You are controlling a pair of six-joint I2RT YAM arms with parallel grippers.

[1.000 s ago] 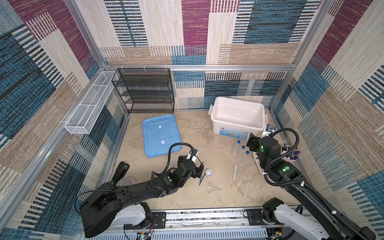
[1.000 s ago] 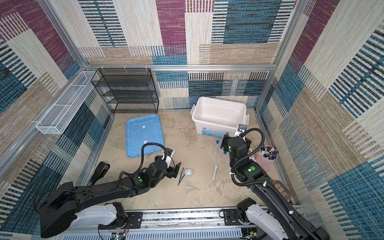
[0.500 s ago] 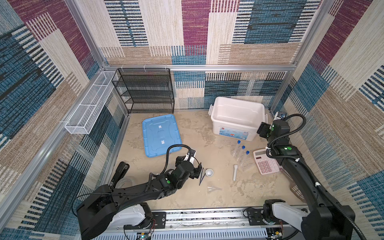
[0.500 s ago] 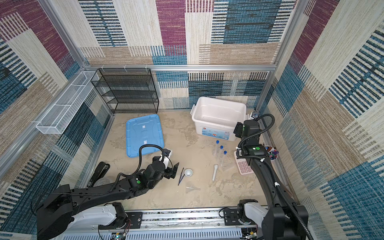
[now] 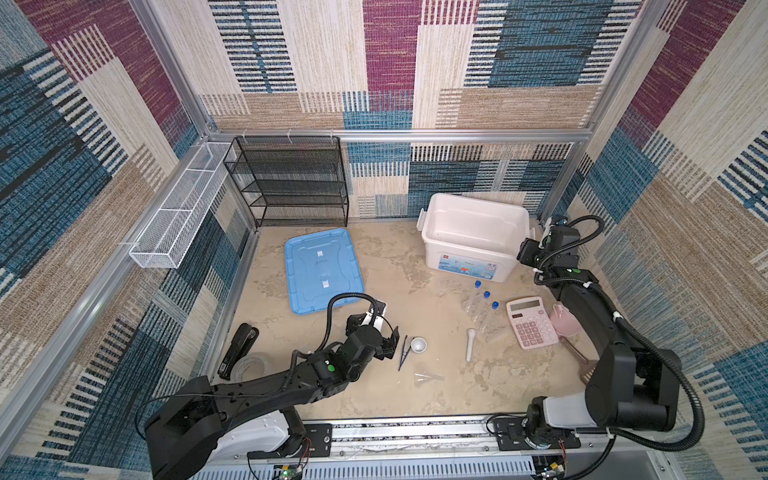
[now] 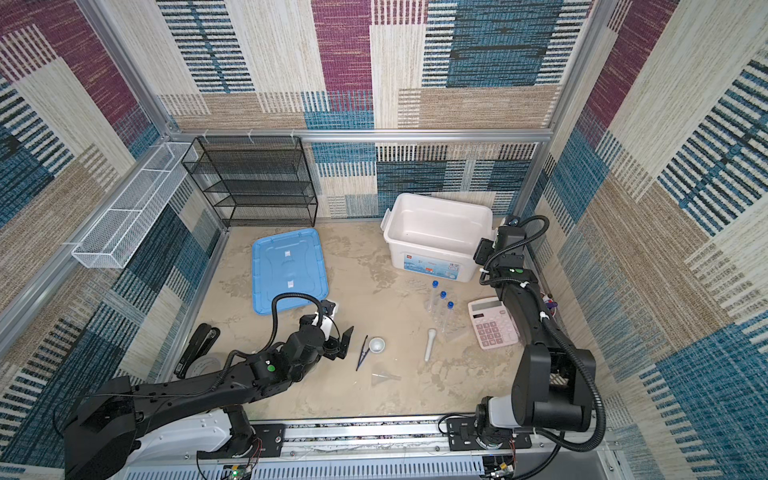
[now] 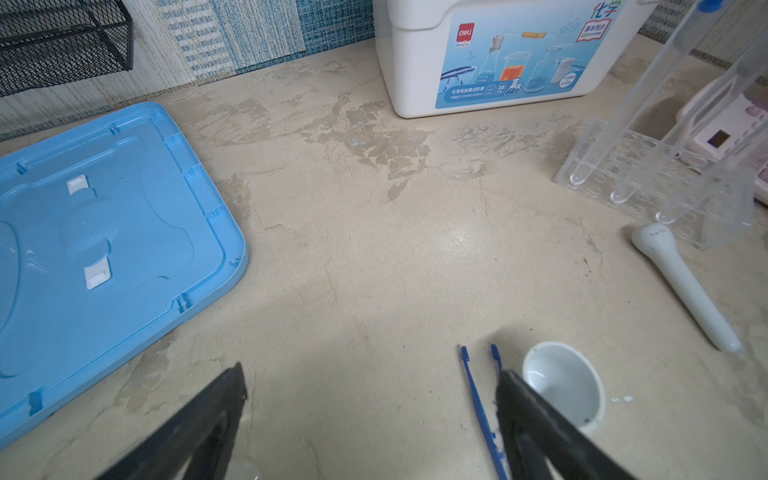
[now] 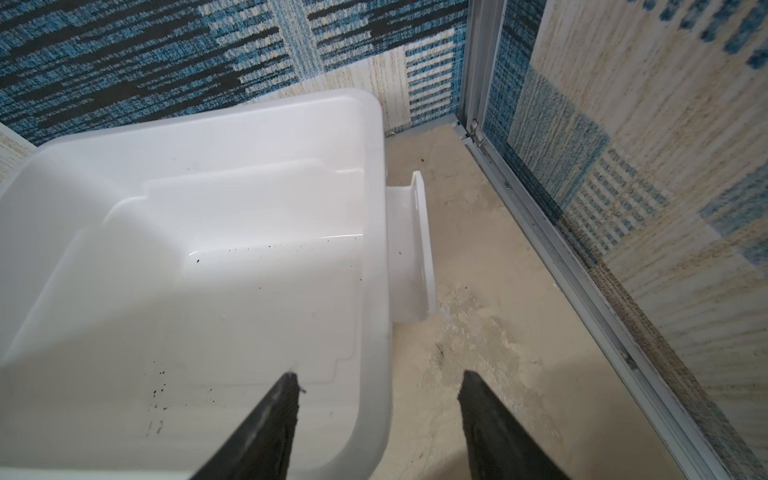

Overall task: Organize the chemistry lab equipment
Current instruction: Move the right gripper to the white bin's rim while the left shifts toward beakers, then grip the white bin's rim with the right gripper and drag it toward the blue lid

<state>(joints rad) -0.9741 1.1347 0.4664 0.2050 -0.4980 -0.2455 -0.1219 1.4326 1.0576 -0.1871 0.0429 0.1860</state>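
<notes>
In a top view the left gripper hovers wide open just left of the tweezers, near centre.

Left wrist view: the tweezers lie against one finger, so it should centre on them before closing.

Right wrist view: the right gripper, jaws partly apart and empty, straddles the bin's right wall.

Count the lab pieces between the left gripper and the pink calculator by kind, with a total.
Clear blue-capped test tubes: 3
Clear plastic rack: 1
White pestle: 1
Small white mortar: 1
Dark blue tweezers: 1
Clear funnel: 1
Total: 8
</notes>
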